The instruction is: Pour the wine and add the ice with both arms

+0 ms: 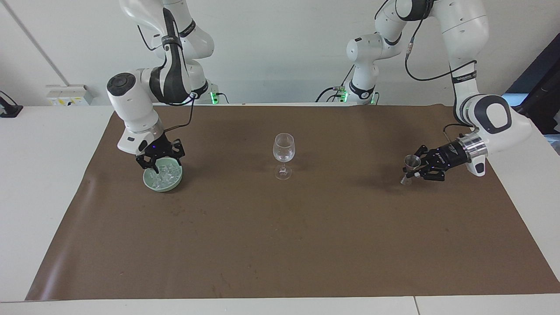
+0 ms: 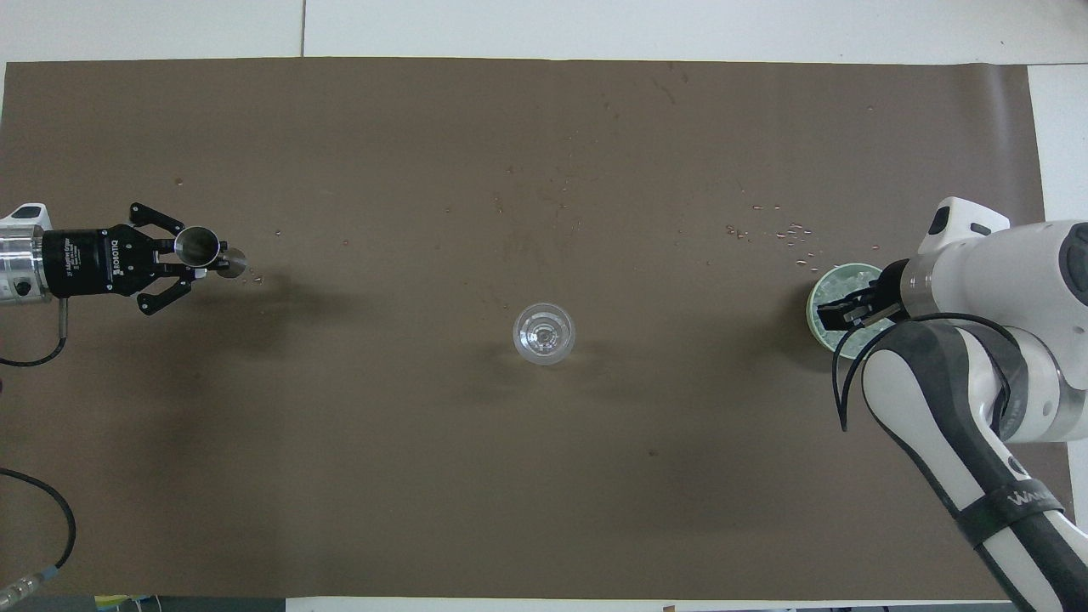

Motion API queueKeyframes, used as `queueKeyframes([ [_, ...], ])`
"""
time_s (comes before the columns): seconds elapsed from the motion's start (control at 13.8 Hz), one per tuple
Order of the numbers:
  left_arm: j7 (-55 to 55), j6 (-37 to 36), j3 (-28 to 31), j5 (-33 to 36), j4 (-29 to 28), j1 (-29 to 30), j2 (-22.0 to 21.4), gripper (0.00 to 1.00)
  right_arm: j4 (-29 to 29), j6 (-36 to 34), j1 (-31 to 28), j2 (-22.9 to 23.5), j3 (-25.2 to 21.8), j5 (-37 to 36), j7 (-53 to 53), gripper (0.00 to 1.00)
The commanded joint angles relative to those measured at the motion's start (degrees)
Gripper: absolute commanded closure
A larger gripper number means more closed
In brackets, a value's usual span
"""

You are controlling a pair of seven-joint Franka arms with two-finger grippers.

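Now right pincer [image 1: 162,165] dipped into the pale green bowl [image 1: 151,183] of ice [image 1: 165,177] at its arm's end of the bench, finger spread unclear, left pincer [image 1: 414,170] pinching a small metal jigger [image 1: 410,163] low over the brown mat [image 1: 280,236], wine glass [image 1: 283,154] standing midway between them.
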Motion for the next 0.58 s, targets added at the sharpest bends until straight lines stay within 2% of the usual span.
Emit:
queueKeyframes([
  [0.0,1.5,-2.8,-0.5,-2.7,4.2,2.9,4.8,1.00,-1.9,2.5,-2.7,0.7,0.1,1.1,-6.6,0.21],
  [0.14,1.6,-4.3,-0.4,-3.8,6.3,4.0,8.0,1.00,-2.7,4.6,-2.5,0.7,0.1,1.1,-6.5,0.27],
  [0.51,3.0,-3.5,-0.4,-4.0,6.0,5.9,10.1,1.00,-2.9,6.9,-1.1,2.0,0.1,1.1,-3.8,0.30],
])
